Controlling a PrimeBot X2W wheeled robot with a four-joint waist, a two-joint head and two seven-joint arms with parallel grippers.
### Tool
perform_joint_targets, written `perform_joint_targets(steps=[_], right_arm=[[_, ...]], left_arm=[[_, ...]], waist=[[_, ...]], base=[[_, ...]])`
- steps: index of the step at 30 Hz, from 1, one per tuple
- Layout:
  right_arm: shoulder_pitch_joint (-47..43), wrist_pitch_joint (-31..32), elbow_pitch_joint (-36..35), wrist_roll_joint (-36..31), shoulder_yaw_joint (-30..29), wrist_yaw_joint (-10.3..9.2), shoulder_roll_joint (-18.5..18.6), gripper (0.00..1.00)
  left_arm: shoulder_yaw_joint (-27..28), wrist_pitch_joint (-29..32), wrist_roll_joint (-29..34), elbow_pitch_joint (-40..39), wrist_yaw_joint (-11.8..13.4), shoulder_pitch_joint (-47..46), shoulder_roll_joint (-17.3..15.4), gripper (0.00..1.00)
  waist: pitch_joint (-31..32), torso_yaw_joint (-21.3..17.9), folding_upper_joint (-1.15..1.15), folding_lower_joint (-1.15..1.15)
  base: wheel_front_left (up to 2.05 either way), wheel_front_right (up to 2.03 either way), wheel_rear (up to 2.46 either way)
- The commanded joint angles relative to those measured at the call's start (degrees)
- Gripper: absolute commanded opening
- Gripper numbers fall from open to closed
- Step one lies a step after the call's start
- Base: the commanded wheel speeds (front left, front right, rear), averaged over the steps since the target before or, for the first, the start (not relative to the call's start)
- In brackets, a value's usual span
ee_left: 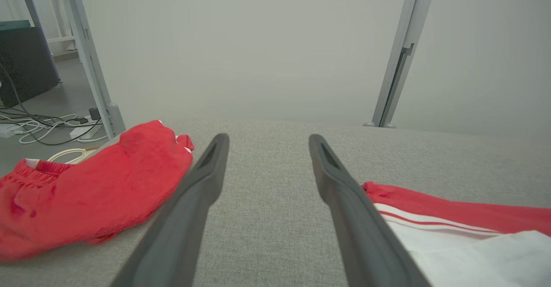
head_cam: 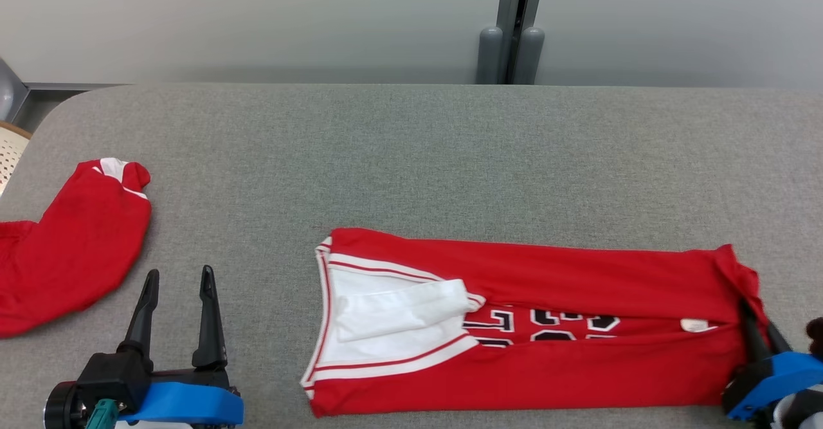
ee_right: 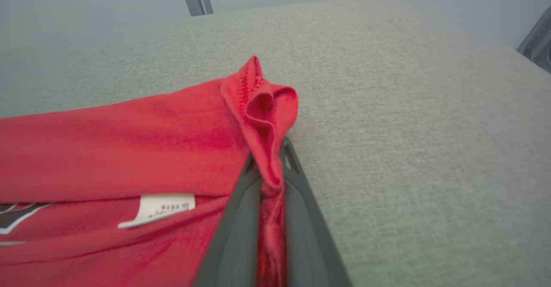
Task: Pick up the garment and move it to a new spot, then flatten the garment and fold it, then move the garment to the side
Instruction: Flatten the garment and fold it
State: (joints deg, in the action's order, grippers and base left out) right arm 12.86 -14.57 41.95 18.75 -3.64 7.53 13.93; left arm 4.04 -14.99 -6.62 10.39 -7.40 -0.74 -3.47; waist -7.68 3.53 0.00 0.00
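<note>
The garment [head_cam: 578, 274] is a red jersey with white trim and dark numbers, folded into a long band across the grey table [head_cam: 411, 159]. My right gripper [head_cam: 753, 316] is at the band's right end. In the right wrist view, that gripper [ee_right: 269, 158] is shut on a bunched fold of the garment's red cloth [ee_right: 129, 140], which sticks up past the fingertips. My left gripper [head_cam: 180, 273] stands open near the table's front left, to the left of the garment's white-trimmed end [ee_left: 452, 218]. Nothing lies between the left gripper's [ee_left: 267, 138] fingers.
A second red piece of clothing [head_cam: 71, 255] lies crumpled at the table's left edge, to the left of the left gripper, and reappears as red clothing [ee_left: 86, 192] in the left wrist view. Grey posts [head_cam: 511, 49] stand behind the table. Cables [ee_left: 47, 128] lie on the floor.
</note>
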Motion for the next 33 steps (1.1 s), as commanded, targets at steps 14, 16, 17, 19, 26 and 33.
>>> perform_joint_targets(steps=[14,16,17,19,26,33], right_arm=[[0.5,0.3,-0.5,1.3,-2.1,-0.05,5.4,0.00],[-0.2,0.5,-1.8,1.4,-1.2,-0.05,4.6,0.00],[-0.5,0.6,-2.6,1.4,-0.7,-0.05,4.2,0.00],[-1.1,1.1,-4.3,1.5,0.8,-0.05,3.1,0.00],[-2.8,3.1,-11.6,2.8,6.6,-0.04,-0.3,0.00],[-2.2,5.2,-17.6,3.1,13.0,-0.04,-3.8,0.00]], left_arm=[[-0.1,-0.3,0.0,0.5,-0.1,0.6,0.0,1.00],[-0.2,-0.3,0.0,0.5,-0.1,0.9,0.0,1.00],[-0.2,-0.3,0.0,0.6,-0.1,1.1,0.0,1.00],[-0.1,-0.3,0.1,0.7,-0.1,1.4,0.0,1.00],[-0.4,-0.3,0.2,0.7,-0.1,1.6,0.1,1.00],[-1.3,-0.3,-0.1,1.0,-0.1,0.8,0.0,1.00]], waist=[[1.9,-0.9,0.00,0.00],[2.3,-1.1,0.00,0.00],[2.5,-1.2,0.00,0.00],[2.9,-1.4,0.00,0.00],[3.4,-1.4,0.00,0.00],[3.2,-0.5,0.00,0.00]], base=[[0.00,0.00,0.00],[0.00,0.00,0.00],[0.00,0.00,0.00],[0.00,0.00,0.00],[0.00,0.00,0.00],[0.00,0.00,0.00]])
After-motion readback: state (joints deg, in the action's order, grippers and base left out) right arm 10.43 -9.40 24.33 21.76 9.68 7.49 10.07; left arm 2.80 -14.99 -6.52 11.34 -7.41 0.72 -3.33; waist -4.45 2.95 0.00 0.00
